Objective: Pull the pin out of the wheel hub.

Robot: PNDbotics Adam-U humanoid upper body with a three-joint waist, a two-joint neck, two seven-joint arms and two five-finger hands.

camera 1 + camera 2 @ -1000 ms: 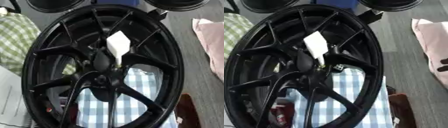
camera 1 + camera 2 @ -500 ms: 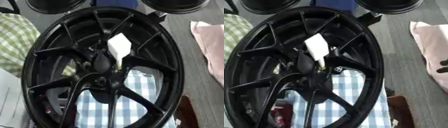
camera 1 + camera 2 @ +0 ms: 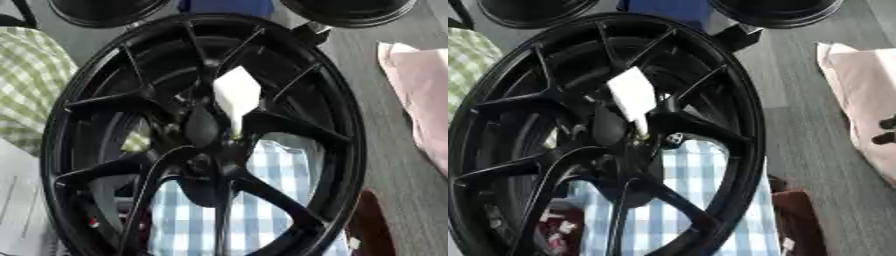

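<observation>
1. Pin (image 3: 235,97): white, with a thick cube-shaped head and a narrow shank. It is seated in a hole beside the centre of the wheel hub. The long axis runs up and down in the view, leaning slightly; the wide head points to the far side, and the thin lower end enters the hub just right of the centre boss. A small yellowish tip shows at the bottom of the shank.

2. Wheel hub (image 3: 203,131): glossy black, multi-spoke, filling most of both views and lying tilted, its rim (image 3: 350,125) sweeping from the top to the lower edge. Paired thin spokes fan outward from a dark oval centre boss. A small pale round spot (image 3: 674,139) sits just right of the boss in the right eye view.

3. Blue-and-white checked cloth (image 3: 254,210): seen through the lower spoke gaps, beneath the wheel.

4. Green-and-white checked cloth (image 3: 26,95): at the left, partly behind the rim.

5. Pink fabric (image 3: 859,100): at the right edge, well apart from the wheel, on the grey floor (image 3: 807,150).

6. Two further black round objects (image 3: 105,9) (image 3: 350,9): at the top edge, with a blue item (image 3: 223,7) between them.

7. Brown object (image 3: 798,220): at the lower right, beside the rim.

8. Hands: the left appears in neither view, so the state of its fingers cannot be told; two dark fingertips of the right show at the right edge of the right eye view.
</observation>
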